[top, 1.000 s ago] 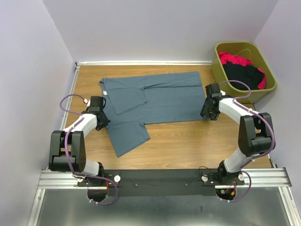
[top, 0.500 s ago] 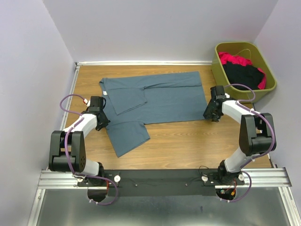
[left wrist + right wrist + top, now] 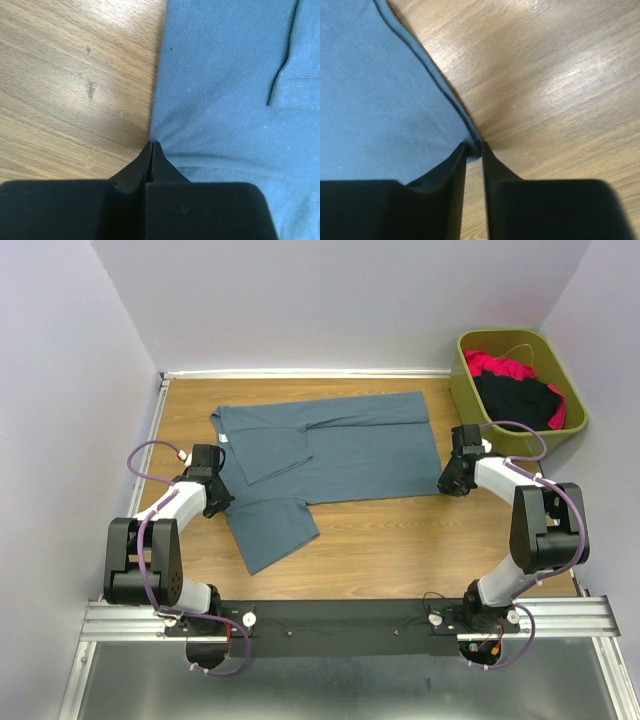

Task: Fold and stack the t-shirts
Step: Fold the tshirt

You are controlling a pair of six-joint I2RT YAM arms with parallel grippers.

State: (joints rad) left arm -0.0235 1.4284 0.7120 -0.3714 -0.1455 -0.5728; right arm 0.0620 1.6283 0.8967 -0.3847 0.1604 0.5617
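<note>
The left gripper has its fingers pressed together on the side edge of the plain slate-blue cotton t-shirt – small creases in the cloth run toward the tips, bare wooden table to their left. From those fingers the shirt spreads flat across the table, one sleeve folded over its body. The right gripper sits at the shirt's opposite edge. Its fingers stand slightly apart, with the stitched hem lying in the narrow gap at the tips – cloth to their left, wood to their right. Beyond them stands an olive-green plastic bin holding black and red-pink shirts.
</note>
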